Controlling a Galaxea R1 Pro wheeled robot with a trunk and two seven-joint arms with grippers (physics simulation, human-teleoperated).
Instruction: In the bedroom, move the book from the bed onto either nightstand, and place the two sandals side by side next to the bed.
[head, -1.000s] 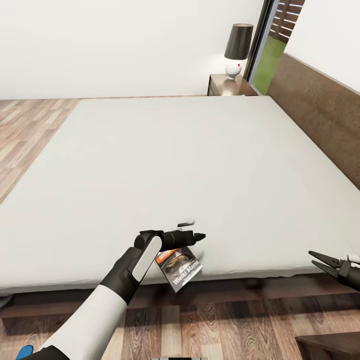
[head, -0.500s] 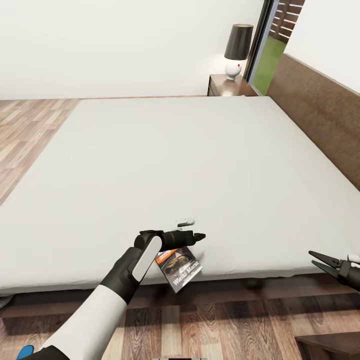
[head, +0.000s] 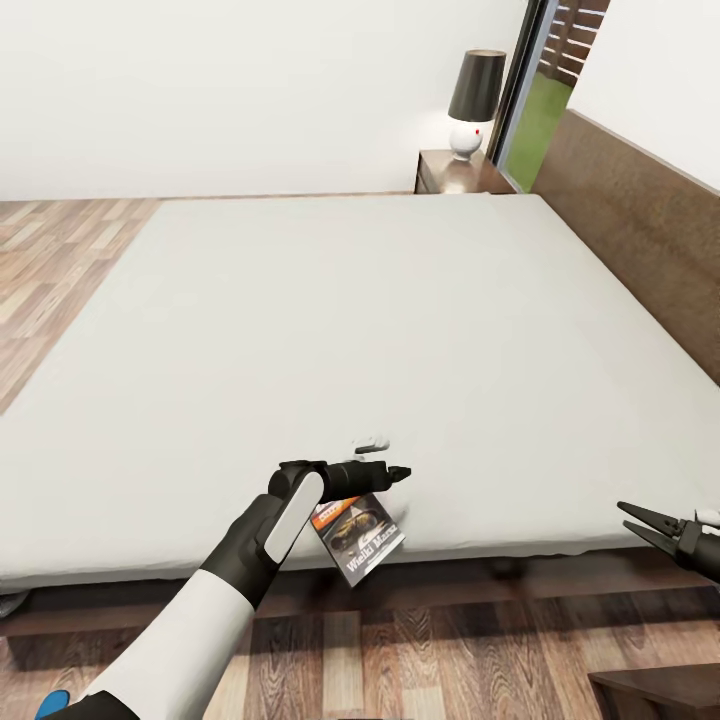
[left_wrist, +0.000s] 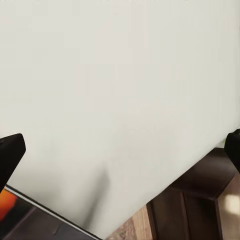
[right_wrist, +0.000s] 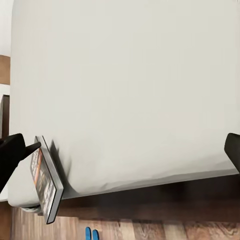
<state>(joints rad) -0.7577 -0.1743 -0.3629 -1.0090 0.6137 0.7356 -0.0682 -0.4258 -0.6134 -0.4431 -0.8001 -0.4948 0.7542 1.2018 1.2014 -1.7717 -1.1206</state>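
Observation:
The book (head: 360, 535) tilts over the front edge of the bed (head: 330, 320), dark cover and orange band facing me. My left gripper (head: 388, 462) hovers just above it, open; in the left wrist view its fingers (left_wrist: 10, 152) stand far apart over the mattress, with an orange strip of the book (left_wrist: 4, 206) beside one of them. The right wrist view has the book (right_wrist: 46, 186) on edge at the mattress border. My right gripper (head: 648, 527) is open, low at the bed's near right corner. A blue sandal (head: 50, 705) peeks in by my left arm. The far nightstand (head: 455, 172) stands beside the headboard.
A black-shaded lamp (head: 475, 100) stands on the far nightstand. The dark headboard (head: 640, 230) runs along the right. A dark wooden top (head: 655, 690) juts in at my near right. Two blue strips (right_wrist: 91, 233) lie on the plank floor (head: 400, 640) before the bed.

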